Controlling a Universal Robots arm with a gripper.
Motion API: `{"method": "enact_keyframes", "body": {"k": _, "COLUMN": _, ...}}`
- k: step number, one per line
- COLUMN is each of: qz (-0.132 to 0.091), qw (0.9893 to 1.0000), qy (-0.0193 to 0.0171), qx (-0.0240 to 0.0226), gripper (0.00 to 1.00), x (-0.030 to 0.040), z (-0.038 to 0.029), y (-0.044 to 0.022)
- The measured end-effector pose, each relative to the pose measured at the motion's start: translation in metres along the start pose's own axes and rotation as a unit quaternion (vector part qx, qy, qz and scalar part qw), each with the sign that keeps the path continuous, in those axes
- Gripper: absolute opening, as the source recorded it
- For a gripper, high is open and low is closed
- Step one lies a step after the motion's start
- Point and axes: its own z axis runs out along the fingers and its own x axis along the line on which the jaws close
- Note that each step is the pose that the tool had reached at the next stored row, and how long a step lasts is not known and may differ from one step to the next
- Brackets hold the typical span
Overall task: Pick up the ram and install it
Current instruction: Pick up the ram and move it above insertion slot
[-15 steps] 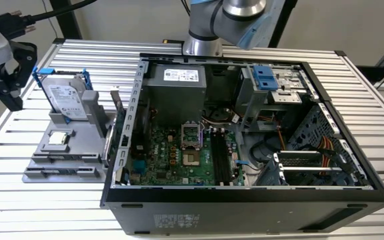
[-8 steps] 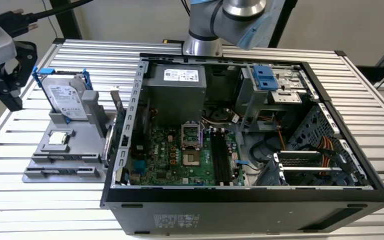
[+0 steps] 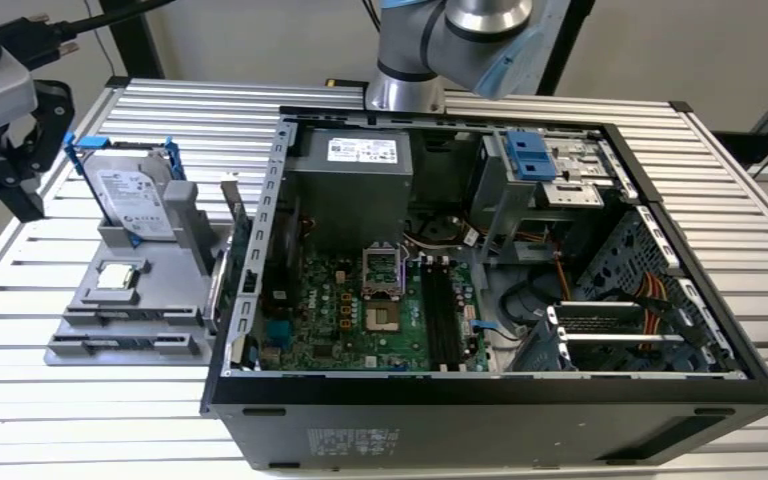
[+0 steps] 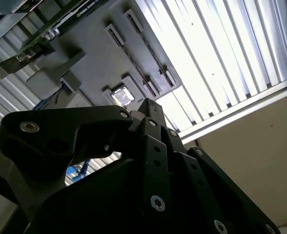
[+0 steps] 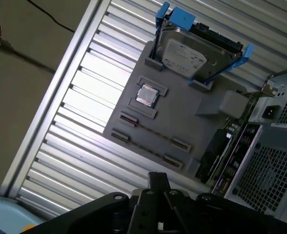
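Black gripper [image 4: 147, 109] linkage sits nearest the lens in both wrist views; whether it is spread or pressed together cannot be told. It hangs at the exterior view's left, beside the hard drive [image 3: 133, 190] (white label, blue frame). Ram [image 5: 215, 147] stands on edge along the gray tray [image 5: 182, 119], in the low slotted holders at its front edge, apart from the gripper.

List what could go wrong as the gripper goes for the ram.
The ram appears to stand edge-on in the gray fixture, a thin target; a slightly off grasp could miss or tip it.
The gripper hangs beside the upright hard drive, so a low sideways approach might clip it.
The processor chip lies close to the ram and could get knocked.
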Motion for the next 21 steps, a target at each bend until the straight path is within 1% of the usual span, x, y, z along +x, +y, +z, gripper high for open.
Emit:
{"method": "enact_keyframes", "body": {"k": 6, "qz": -0.016, "qw": 0.9999, "qy": 0.0008, "qx": -0.0003, "gripper": 0.00, "x": 0.0000, "z": -0.0005, "y": 0.0000}}
{"method": "enact_keyframes", "body": {"k": 11, "qz": -0.035, "qw": 0.9994, "qy": 0.0018, "qx": -0.0006, "gripper": 0.00, "x": 0.0000, "z": -0.0006, "y": 0.0000}}
{"method": "enact_keyframes", "body": {"k": 16, "qz": -0.057, "qw": 0.9984, "qy": 0.0028, "qx": -0.0010, "gripper": 0.00, "x": 0.0000, "z": -0.0006, "y": 0.0000}}
{"method": "enact_keyframes", "body": {"k": 21, "qz": -0.079, "qw": 0.9969, "qy": 0.0039, "qx": -0.0014, "gripper": 0.00, "x": 0.0000, "z": -0.0006, "y": 0.0000}}
